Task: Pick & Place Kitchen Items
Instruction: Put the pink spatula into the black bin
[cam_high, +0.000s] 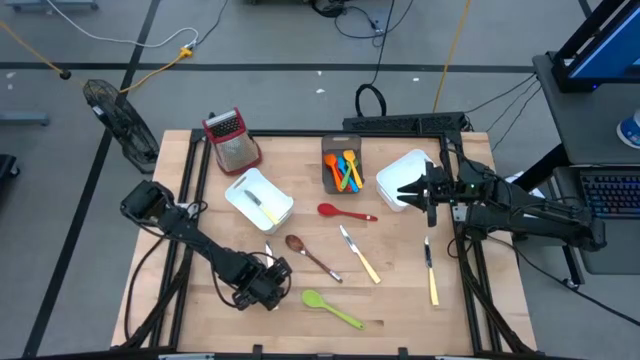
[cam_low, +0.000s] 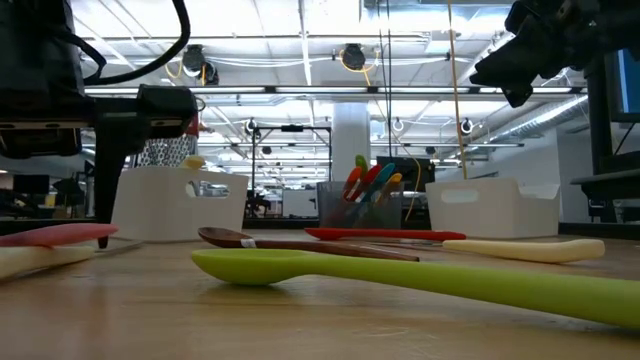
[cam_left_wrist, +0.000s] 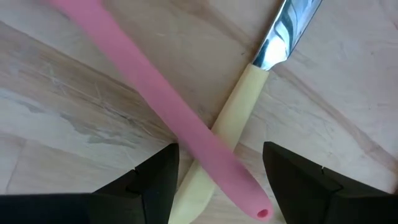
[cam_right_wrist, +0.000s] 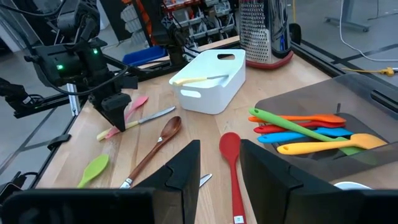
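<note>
My left gripper (cam_left_wrist: 217, 180) is open, low over the table's near left part (cam_high: 262, 285). Its fingers stand on either side of a pink utensil's handle (cam_left_wrist: 180, 118), which lies crossed over a yellow-handled knife (cam_left_wrist: 233, 118). Both also show in the right wrist view, the pink one (cam_right_wrist: 127, 115) beside the knife (cam_right_wrist: 149, 115). My right gripper (cam_right_wrist: 221, 165) is open and empty, raised over the right white bin (cam_high: 400, 172). A red spoon (cam_high: 345, 212), brown spoon (cam_high: 310, 256), green spoon (cam_high: 330, 308) and two more yellow-handled knives (cam_high: 358, 253) (cam_high: 431, 272) lie flat on the table.
A dark grey bin (cam_high: 330, 150) at the far middle holds several coloured utensils (cam_high: 348, 170). A left white bin (cam_high: 258, 198) holds a yellow-handled piece. A red-topped box grater (cam_high: 232, 138) stands at the far left. A power strip (cam_high: 405, 122) lies beyond the far edge.
</note>
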